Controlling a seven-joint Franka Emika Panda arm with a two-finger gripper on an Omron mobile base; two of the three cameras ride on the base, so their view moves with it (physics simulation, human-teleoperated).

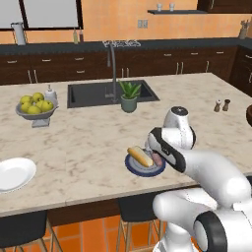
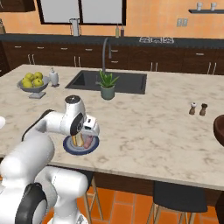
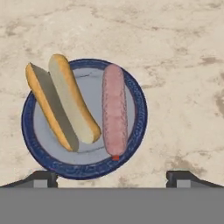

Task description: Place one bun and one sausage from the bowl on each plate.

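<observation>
My hand (image 3: 112,177) hangs wide and empty over the blue plate (image 3: 135,94), which now carries a bun (image 3: 65,103) and sausage (image 3: 114,109), while the white plate (image 1: 15,173) far left on the bench (image 1: 93,133) waits bare.

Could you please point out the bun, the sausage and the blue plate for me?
bun (image 3: 61,103), hand view, middle of the split bun.
sausage (image 3: 114,109), hand view, middle of its length.
blue plate (image 3: 139,111), hand view, bare blue rim right of the sausage.
</observation>
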